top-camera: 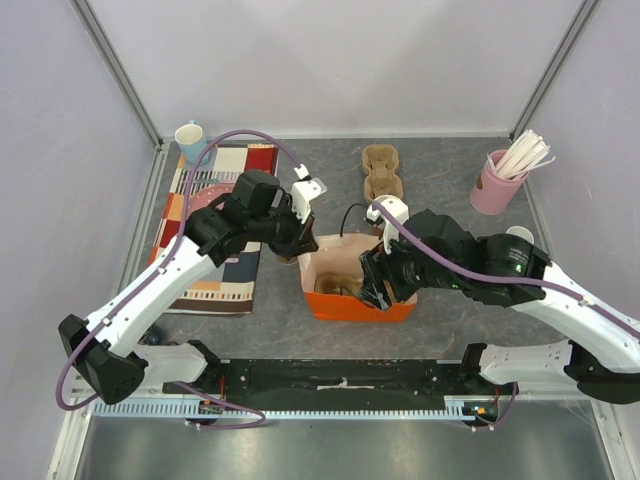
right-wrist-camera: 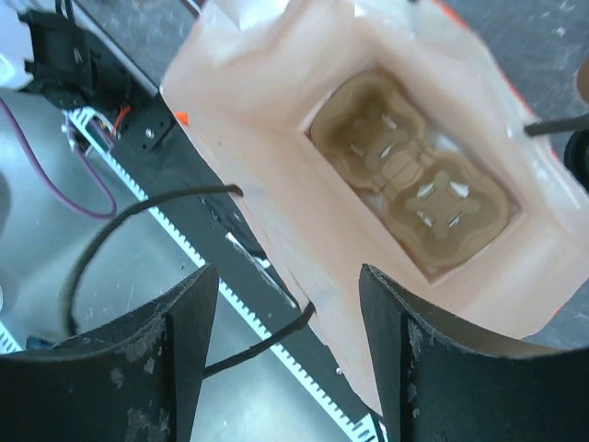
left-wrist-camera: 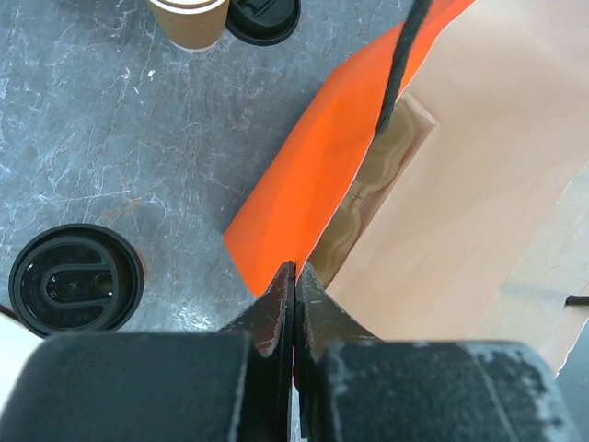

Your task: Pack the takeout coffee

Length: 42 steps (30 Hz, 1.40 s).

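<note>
Top external view: grey marbled table (top-camera: 460,300), with both arms reaching to its centre. An orange paper bag (top-camera: 352,306) stands open between them, pale inside.

Left gripper (left-wrist-camera: 294,273): pinched fully closed on the bag's rim, the orange wall running in between the fingertips. Right gripper (right-wrist-camera: 283,304): hangs over the bag's mouth, fingers spread wide with nothing between them.

A moulded cardboard cup tray (right-wrist-camera: 409,180) lies flat on the bag's floor.

Takeout coffee (left-wrist-camera: 75,290): clear only in the left wrist view. It sits on the table outside the bag, near the orange wall but apart from it. The lid is round glossy black plastic with a raised oval ridge, and a sliver of brown paper wall shows under its right edge. Seen from straight above, it stands upright, long axis vertical, lid up. From the top view it cannot be picked out under the left arm.
</note>
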{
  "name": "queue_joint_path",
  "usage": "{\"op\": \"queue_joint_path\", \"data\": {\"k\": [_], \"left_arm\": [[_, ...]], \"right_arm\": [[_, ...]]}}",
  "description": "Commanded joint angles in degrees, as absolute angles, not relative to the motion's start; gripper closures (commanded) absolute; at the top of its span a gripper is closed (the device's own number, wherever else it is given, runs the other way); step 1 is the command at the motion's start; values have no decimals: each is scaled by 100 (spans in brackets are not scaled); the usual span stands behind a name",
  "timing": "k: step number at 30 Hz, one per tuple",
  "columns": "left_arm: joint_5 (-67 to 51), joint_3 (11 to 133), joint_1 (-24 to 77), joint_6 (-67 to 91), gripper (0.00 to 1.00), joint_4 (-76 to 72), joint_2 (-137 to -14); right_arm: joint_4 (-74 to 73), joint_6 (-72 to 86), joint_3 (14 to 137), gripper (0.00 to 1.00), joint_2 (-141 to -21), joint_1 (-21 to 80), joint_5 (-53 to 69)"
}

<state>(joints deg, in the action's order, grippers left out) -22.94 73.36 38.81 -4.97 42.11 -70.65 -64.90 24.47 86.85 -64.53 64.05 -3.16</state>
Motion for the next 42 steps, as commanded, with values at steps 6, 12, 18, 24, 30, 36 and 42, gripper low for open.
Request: {"op": "queue_joint_path", "data": {"k": [6, 12, 18, 24, 30, 36, 42], "left_arm": [[-2461, 7927, 3876, -1063, 62, 4210, -7286], [-2742, 8156, 3876, -1125, 32, 4245, -7146], [-2374, 8814, 3780, -1082, 23, 4517, -7171], [-3460, 10264, 1967, -826, 29, 5377, -7856], [-4946, 10409, 1028, -3119, 42, 6552, -8525], [-4774, 9423, 1124, -4814, 48, 6785, -8613], [-4308, 8483, 1423, -5581, 50, 6164, -8570]], "right_arm": [[-6117, 2470, 9316, 25, -6601, 6390, -1230], [-6108, 2435, 9448, 23, -6548, 6337, -1292], [-6117, 2321, 9799, 21, -6653, 6275, -1292], [-6099, 1926, 11282, 14, -7476, 5487, -812], [-6091, 1748, 13119, 13, -8470, 4458, 200], [-5916, 1837, 12526, 13, -8262, 4263, 36], [-5687, 2161, 11638, 13, -7638, 4254, -334]]}}
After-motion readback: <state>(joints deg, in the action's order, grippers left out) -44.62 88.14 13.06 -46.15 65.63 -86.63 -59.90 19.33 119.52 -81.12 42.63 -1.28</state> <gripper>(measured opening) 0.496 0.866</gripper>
